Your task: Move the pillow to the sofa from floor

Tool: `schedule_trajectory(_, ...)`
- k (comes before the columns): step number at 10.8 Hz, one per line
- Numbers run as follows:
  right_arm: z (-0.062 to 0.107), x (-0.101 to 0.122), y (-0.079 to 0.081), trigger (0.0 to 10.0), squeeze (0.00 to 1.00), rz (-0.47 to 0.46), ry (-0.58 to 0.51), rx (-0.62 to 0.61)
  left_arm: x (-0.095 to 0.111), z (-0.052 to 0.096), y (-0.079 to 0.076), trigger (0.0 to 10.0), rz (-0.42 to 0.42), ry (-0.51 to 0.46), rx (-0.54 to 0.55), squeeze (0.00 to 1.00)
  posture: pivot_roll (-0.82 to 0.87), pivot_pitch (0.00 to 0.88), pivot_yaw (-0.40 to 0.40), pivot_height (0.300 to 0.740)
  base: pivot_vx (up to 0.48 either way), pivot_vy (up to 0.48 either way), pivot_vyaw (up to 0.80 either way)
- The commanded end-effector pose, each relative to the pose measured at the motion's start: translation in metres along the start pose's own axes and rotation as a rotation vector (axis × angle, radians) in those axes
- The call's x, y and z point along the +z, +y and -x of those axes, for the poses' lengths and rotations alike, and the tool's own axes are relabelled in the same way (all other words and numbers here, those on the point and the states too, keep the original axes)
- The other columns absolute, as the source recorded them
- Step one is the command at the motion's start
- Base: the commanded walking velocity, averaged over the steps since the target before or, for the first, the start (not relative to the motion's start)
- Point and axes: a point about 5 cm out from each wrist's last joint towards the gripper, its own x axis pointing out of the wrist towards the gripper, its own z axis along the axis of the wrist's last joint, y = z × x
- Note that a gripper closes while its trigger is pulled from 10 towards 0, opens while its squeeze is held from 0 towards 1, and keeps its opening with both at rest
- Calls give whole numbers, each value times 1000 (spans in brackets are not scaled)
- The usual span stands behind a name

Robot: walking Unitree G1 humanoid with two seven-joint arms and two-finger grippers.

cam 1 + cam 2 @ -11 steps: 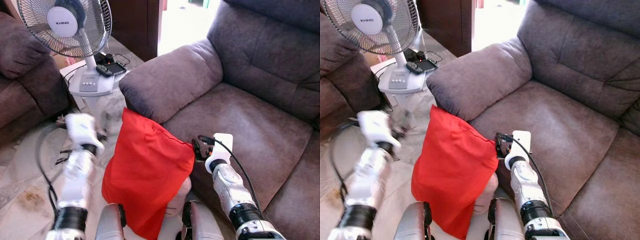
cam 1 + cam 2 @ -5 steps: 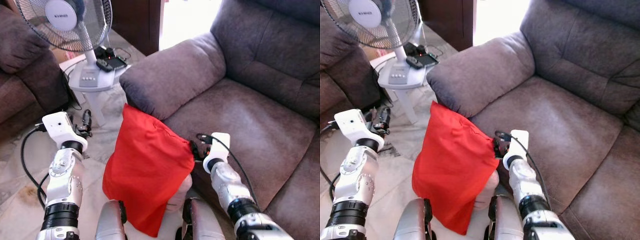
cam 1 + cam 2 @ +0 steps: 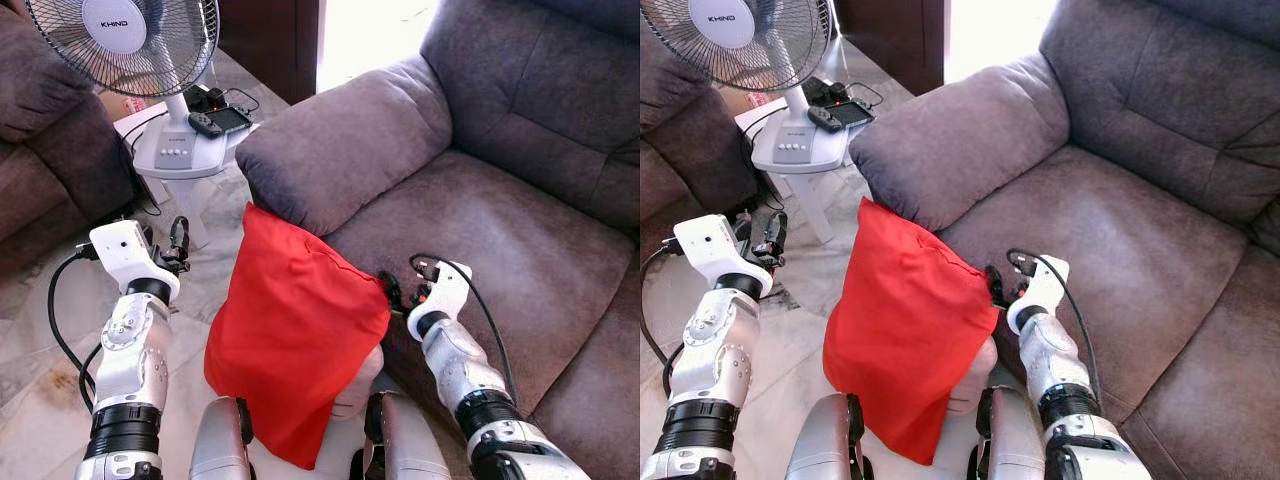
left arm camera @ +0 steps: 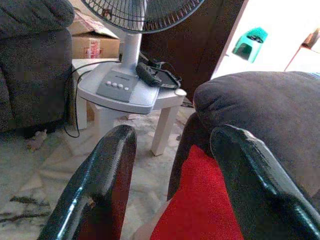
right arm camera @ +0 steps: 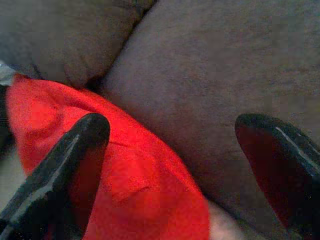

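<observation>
A red pillow [image 3: 295,330] stands on end on the floor, leaning against the front of the brown sofa [image 3: 500,240] just below its armrest [image 3: 340,150]. My right gripper [image 3: 400,293] is at the pillow's upper right corner, over the seat's front edge. It is open, and in the right wrist view its fingers [image 5: 75,155] are spread wide over red cloth and sofa seat. My left gripper [image 3: 179,235] is raised to the left of the pillow, apart from it. It is open too, with the pillow [image 4: 200,200] visible beyond its fingers.
A white stool [image 3: 190,160] carrying a standing fan [image 3: 125,40] and a remote [image 3: 207,124] stands left of the armrest, cables trailing below. Another brown sofa [image 3: 50,150] sits at far left. My own legs [image 3: 220,450] are at the near side of the pillow on marble floor.
My left arm, blurred in motion a second ago, has settled left of the pillow. My right gripper has shifted slightly right and turned at the pillow's corner.
</observation>
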Motion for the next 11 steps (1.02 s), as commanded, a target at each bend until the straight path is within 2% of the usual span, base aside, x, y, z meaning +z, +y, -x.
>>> schedule_trajectory(1, -1, 4, 4, 10000, 0, -37, -20, 29, 5, -2, -5, 10000, 20, -16, -21, 0, 82, 154, -28, 604, 0, 0, 0)
schedule_trajectory(3, 1, -7, 11, 10000, 0, 21, 49, 111, 6, -3, -5, 10000, 14, -16, -25, 0, 78, 155, -28, 604, 0, 0, 0)
schedule_trajectory(7, 4, -22, 7, 10000, 0, 101, 104, 106, 4, -1, -8, 10000, -6, -10, -40, 0, 80, 162, -33, 604, 0, 0, 0)
schedule_trajectory(11, 7, -29, 4, 10000, 0, 49, 86, 100, 0, -1, -15, 10000, -20, -8, -59, 0, 77, 165, -36, 604, 0, 0, 0)
